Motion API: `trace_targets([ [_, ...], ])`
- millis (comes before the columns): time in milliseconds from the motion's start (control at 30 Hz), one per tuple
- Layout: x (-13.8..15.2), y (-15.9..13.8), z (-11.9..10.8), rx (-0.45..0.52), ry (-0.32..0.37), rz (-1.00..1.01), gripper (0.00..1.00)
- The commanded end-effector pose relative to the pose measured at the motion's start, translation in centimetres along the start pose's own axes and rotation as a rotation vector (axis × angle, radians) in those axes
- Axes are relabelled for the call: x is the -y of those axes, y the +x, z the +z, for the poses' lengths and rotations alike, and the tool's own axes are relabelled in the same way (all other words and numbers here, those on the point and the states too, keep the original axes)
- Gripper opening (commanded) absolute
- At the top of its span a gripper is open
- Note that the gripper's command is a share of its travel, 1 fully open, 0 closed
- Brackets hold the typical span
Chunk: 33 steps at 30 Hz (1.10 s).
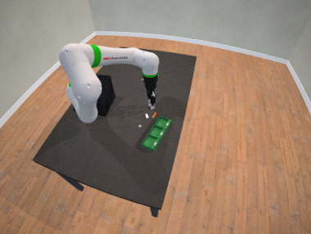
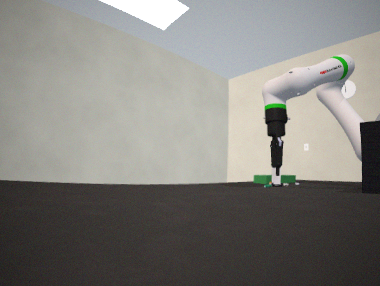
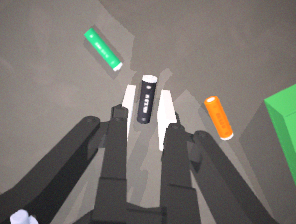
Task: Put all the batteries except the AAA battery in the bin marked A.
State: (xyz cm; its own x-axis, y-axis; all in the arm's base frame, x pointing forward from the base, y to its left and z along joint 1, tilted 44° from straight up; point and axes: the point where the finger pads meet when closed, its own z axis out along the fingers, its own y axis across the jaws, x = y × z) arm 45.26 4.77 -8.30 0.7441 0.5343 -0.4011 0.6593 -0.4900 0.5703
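Observation:
In the wrist view a black battery [image 3: 146,100] lies on the dark table, and my gripper [image 3: 146,100] hangs low over it. The white finger pads stand a little apart, one on each side of the battery, and do not clamp it. A green battery [image 3: 103,49] lies further off to the left. An orange battery [image 3: 218,117] lies to the right, near the green bin [image 3: 283,125]. In the top view the gripper [image 1: 153,107] points down just behind the orange battery [image 1: 154,115] and the three-compartment bin [image 1: 157,133]. I cannot read the bin marks.
Two small pale objects [image 1: 146,116] [image 1: 139,126] lie on the table left of the bin. A black box [image 1: 105,95] stands by the arm's base. The low side view shows the gripper [image 2: 276,183] close to the table in front of the bin [image 2: 270,178].

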Motion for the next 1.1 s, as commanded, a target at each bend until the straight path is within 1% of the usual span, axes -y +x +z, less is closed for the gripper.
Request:
trace_targets([
  [0,0.01,0.01,0.51,-0.001,0.000,0.000,0.17],
  [67,0.01,0.01,0.77,-0.001,0.000,0.000,0.17],
  [500,0.02,-0.01,0.77,-0.001,0.000,0.000,0.17],
  [533,0.02,-0.01,0.77,-0.001,0.000,0.000,0.05],
  [1067,0.02,-0.01,0.77,-0.001,0.000,0.000,0.05],
])
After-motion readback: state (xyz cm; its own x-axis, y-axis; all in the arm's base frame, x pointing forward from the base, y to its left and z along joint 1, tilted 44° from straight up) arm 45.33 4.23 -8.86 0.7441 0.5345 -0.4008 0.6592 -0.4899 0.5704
